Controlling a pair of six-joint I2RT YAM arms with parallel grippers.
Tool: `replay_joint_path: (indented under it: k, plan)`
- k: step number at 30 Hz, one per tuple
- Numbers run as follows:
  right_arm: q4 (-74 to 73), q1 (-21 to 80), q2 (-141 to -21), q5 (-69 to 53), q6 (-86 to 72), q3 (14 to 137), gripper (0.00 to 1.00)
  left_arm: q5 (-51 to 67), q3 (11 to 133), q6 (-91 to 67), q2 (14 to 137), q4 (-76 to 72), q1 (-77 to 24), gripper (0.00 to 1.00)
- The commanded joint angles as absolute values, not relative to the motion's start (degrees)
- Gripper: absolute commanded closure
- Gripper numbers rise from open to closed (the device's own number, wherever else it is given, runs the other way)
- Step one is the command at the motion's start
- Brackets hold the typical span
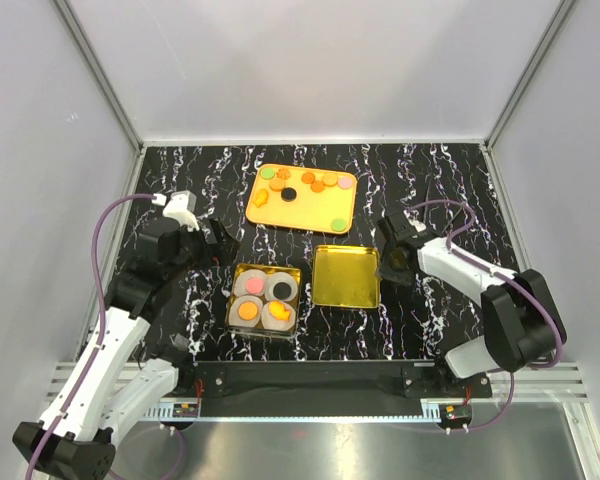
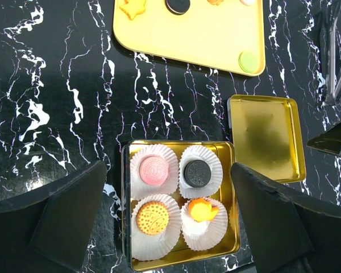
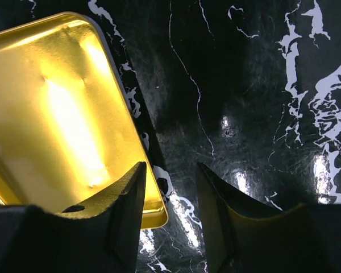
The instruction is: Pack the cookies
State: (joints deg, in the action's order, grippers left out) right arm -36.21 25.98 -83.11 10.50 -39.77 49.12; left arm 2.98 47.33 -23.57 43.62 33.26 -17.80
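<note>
Tray (image 2: 204, 34) cookies (image 2: 249, 61), about ten

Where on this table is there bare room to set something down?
Free: the marble left of the tray, the far right corner beyond the right tool, the near strip before tin and lid. Crowded: the centre, tray, tin and lid close together, left tool beside the tin.
</note>
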Motion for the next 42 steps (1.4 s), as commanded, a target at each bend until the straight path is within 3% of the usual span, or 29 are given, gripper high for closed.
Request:
replay_joint_path:
  k: [1,7,13,17,20,27,36,42]
  plan:
    - [-30.33,25.31,-84.02,7.83,-39.55,49.13,0.53,4.83,47.72,-23.64,43.59,30.50,-17.49,0.01]
    - [-25.32,24.70,-89.38,6.33,-39.11,48.96,0.60,6.93,47.37,-23.38,43.68,29.54,-17.58,0.01]
    - [-23.21,24.00,-90.53,5.72,-38.67,47.47,0.69,18.09,46.93,-23.55,47.10,25.58,-17.58,0.01]
    - [-23.03,23.99,-88.60,4.92,-38.50,47.11,0.86,23.29,49.48,-26.71,54.73,23.12,-19.76,0.01]
    - [-23.64,23.29,-85.10,3.96,-38.41,46.85,1.00,19.79,53.85,-27.77,59.83,23.02,-25.98,0.01]
    - [-26.01,21.18,-79.72,0.70,-37.53,48.77,1.00,15.65,61.51,-30.41,73.46,23.03,-29.35,0.01]
    - [-30.58,21.01,-74.18,0.18,-36.83,52.82,1.00,18.81,69.60,-31.64,88.67,22.85,-29.79,0.04]
    - [-31.64,20.92,-71.98,-2.72,-37.00,54.31,1.00,30.29,69.79,-36.29,93.69,14.25,-29.79,0.04]
